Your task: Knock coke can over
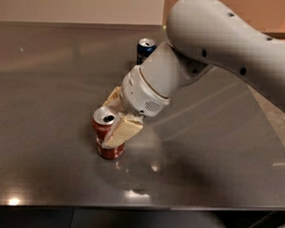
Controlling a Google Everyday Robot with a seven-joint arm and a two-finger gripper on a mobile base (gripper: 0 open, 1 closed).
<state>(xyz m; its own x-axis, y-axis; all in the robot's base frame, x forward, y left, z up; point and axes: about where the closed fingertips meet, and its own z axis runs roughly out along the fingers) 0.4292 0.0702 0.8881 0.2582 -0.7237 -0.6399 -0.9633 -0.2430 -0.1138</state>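
Closing tool (109, 123) on upright coke can (100, 131) on desk (49, 84), near finger (123, 131) lying across its side. Knocking step underway, likely; next needing firm sideways shove.

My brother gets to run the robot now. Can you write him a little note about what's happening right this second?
The tool is closing, down at the coke can, with one finger across the can's front and the other behind it.
The coke can stands upright near the front of the table.
The dark blue can stands at the back; leave it alone.
Done: the tool is at the can.
Left: push the coke can over onto its side.
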